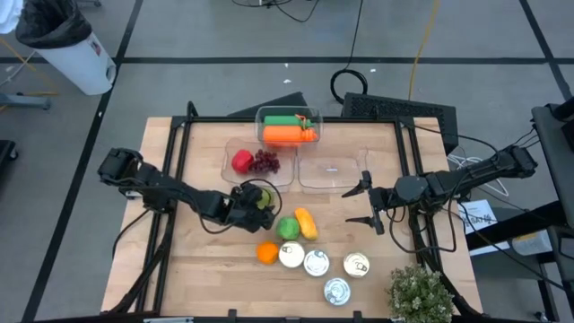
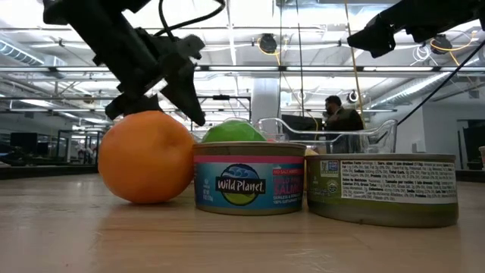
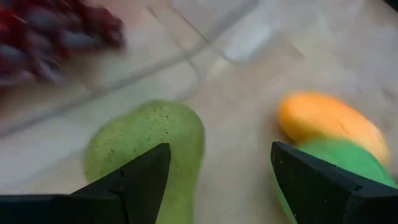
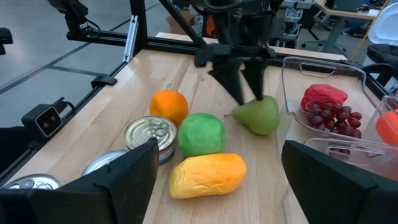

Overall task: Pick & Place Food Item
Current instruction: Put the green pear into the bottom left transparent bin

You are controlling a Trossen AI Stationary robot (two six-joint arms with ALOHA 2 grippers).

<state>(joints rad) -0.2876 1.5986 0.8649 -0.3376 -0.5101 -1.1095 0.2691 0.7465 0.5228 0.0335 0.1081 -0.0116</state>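
Observation:
A green pear (image 1: 264, 198) lies on its side on the wooden table, in front of the clear tray (image 1: 235, 176) that holds a red fruit (image 1: 241, 161) and grapes (image 1: 264, 162). My left gripper (image 1: 256, 204) is open right above the pear (image 3: 149, 140), fingers pointing down at it; the right wrist view shows the fingertips (image 4: 241, 96) just above the pear (image 4: 260, 116), and I cannot see contact. My right gripper (image 1: 366, 202) is open and empty over the table's right half, near an empty clear tray (image 1: 330, 170).
A green round fruit (image 1: 287, 227), a yellow mango (image 1: 306, 222) and an orange (image 1: 266, 253) lie close to the pear. Several cans (image 1: 316, 262) stand toward the near edge. A container with an orange bottle and a green one stands at the far edge, and a plant (image 1: 420, 294) at the near right.

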